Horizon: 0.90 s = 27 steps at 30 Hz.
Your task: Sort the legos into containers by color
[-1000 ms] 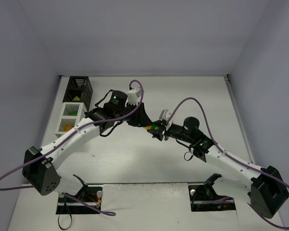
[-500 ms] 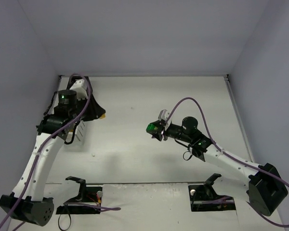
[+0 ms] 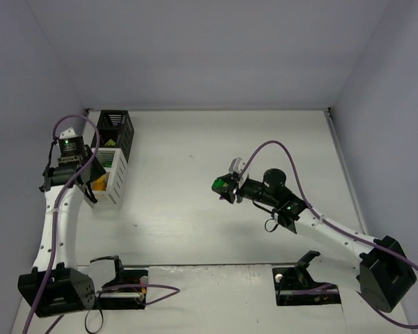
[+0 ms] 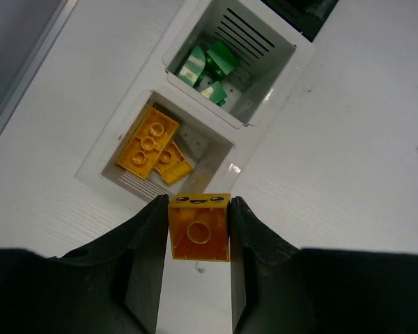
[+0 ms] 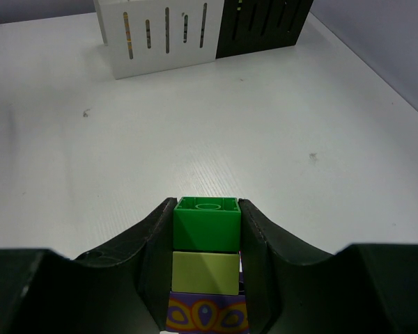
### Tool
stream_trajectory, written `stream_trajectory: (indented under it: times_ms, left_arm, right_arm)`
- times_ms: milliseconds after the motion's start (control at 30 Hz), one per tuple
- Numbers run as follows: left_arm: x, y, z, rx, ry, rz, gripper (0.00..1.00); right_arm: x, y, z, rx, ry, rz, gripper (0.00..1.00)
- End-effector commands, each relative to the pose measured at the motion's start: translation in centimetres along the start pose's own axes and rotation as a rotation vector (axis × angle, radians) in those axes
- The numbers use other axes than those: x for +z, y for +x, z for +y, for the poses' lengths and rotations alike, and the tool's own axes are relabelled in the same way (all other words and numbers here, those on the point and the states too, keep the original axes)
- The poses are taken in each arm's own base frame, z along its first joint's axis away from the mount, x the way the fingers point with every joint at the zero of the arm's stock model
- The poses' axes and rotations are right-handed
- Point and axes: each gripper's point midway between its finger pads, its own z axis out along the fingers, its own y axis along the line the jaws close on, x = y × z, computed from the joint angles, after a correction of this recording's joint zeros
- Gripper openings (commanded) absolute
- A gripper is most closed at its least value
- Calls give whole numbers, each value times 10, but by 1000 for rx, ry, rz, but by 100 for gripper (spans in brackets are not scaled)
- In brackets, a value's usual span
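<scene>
My left gripper (image 4: 199,221) is shut on a yellow-orange brick (image 4: 199,236) with a smiley face, held well above the table at the near edge of the white bin (image 4: 104,158) that holds two yellow bricks (image 4: 148,140). The adjoining white bin (image 4: 279,66) holds green bricks (image 4: 210,64). In the top view the left gripper (image 3: 92,182) hangs beside the row of bins (image 3: 118,182). My right gripper (image 5: 206,216) is shut on a stack: dark green brick (image 5: 206,224), light green brick (image 5: 206,273), purple patterned brick (image 5: 207,314). It hovers mid-table (image 3: 223,188).
The black slatted bin (image 3: 116,128) ends the row at the back left, close to the left wall. From the right wrist view the white bins (image 5: 160,35) and black bin (image 5: 265,24) stand far ahead. Purple cables loop over both arms.
My left arm has swung from the stack at mid-table leftward to the bins, carrying the yellow brick. My right gripper has stayed nearly still with the green and purple stack.
</scene>
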Motion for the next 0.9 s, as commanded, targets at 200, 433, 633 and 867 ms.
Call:
stream_trajectory:
  times_ms: [200, 433, 633, 867]
  left_arm:
    - [39, -22, 18, -28, -112, -34, 6]
    - [49, -16, 24, -30, -130, -27, 34]
    - [43, -16, 8, -30, -43, -26, 52]
    - [7, -11, -33, -12, 185, -65, 57]
  right_arm:
    - [0, -29, -9, -41, 33, -90, 0]
    - [2, -27, -9, -37, 24, -82, 0]
    - [4, -24, -9, -31, 24, -73, 0]
    - [6, -28, -16, 18, 66, -86, 0]
